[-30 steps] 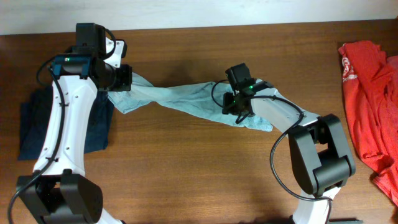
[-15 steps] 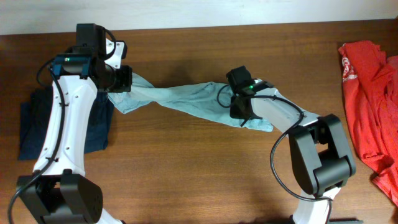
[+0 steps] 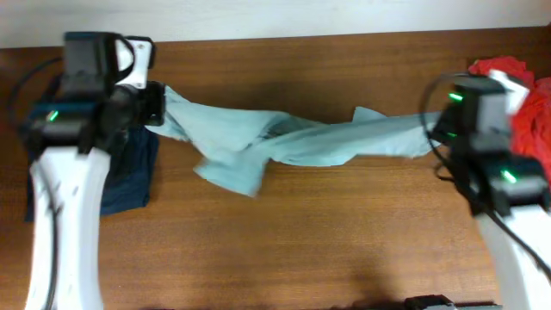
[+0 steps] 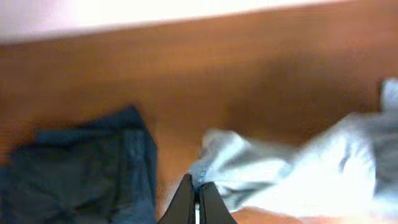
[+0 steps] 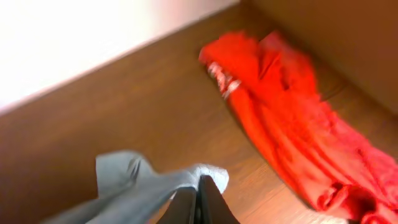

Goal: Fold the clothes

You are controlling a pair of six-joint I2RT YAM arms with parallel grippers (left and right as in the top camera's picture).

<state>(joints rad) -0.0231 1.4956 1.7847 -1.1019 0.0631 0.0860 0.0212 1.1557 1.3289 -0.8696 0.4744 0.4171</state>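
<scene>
Fingers [image 4: 185, 202] of the left gripper [image 4: 196, 190] are pressed together, pinching a bunched edge of the pale grey-blue T-shirt [image 3: 284, 142] at its left end. Left of that end, a dark navy garment [image 3: 129, 176] lies flat on the wooden table [image 3: 301, 241], partly under the left arm and just beside the shirt's corner.

The T-shirt runs as one long band between the two grippers, broad and rumpled on its left half, with a loose flap drooping toward the table's near side. It is twisted narrow past its middle.

At the T-shirt's right end, the right gripper [image 5: 198, 190] has its fingers [image 5: 211, 205] closed tight on a small gathered tip of the cloth. Just beyond that end, a red shirt [image 5: 280, 130] lies crumpled at the table's right side. It carries white print near its upper edge, possibly lettering, though motion blur leaves none of it readable.
</scene>
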